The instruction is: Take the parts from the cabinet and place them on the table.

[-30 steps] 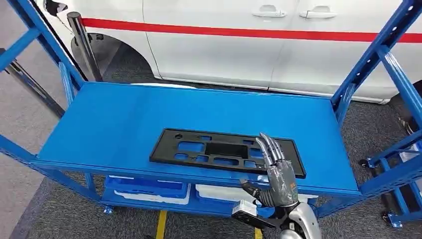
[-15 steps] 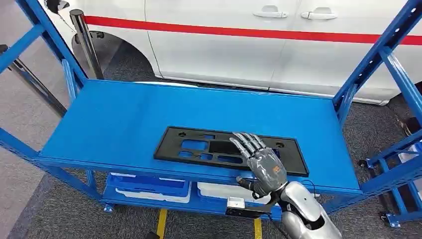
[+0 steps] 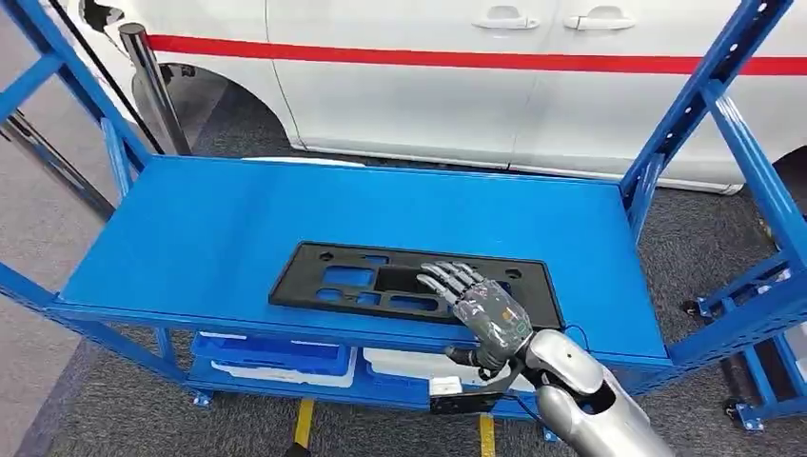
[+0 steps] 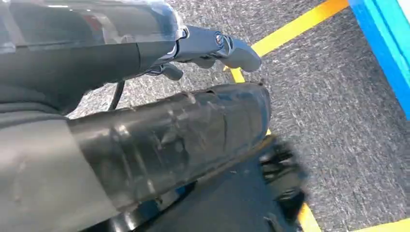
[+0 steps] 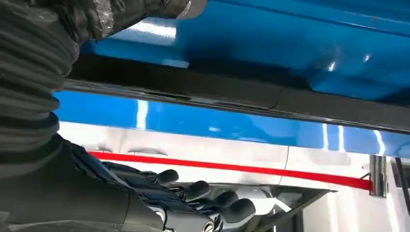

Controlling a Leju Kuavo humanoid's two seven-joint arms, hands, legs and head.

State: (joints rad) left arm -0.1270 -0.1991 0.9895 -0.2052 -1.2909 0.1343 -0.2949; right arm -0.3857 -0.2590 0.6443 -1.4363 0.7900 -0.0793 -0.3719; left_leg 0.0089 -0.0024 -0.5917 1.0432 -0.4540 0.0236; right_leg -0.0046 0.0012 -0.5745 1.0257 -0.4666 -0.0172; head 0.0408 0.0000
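A flat black panel with several cut-outs [image 3: 352,281] lies on the blue cabinet shelf [image 3: 209,228], near its front edge. My right hand [image 3: 481,309] reaches over the panel's right part, palm down, fingers spread above it and thumb down by the shelf's front edge. I cannot tell whether the fingers touch it. In the right wrist view the panel's edge [image 5: 232,94] runs across the blue shelf [image 5: 270,43], with my dark fingers [image 5: 212,198] apart and holding nothing. My left hand [image 4: 208,48] hangs over the grey carpet, holding nothing.
A white car with a red stripe [image 3: 428,95] stands just behind the cabinet. Blue uprights [image 3: 685,124] frame the shelf's sides, and a chrome post [image 3: 147,86] stands at back left. Blue and white bins [image 3: 271,354] sit on the lower shelf. Yellow floor lines [image 4: 290,29] cross the carpet.
My right hand has turned from edge-up to palm down and moved forward and left over the panel. The camera has shifted a little; the panel lies as before.
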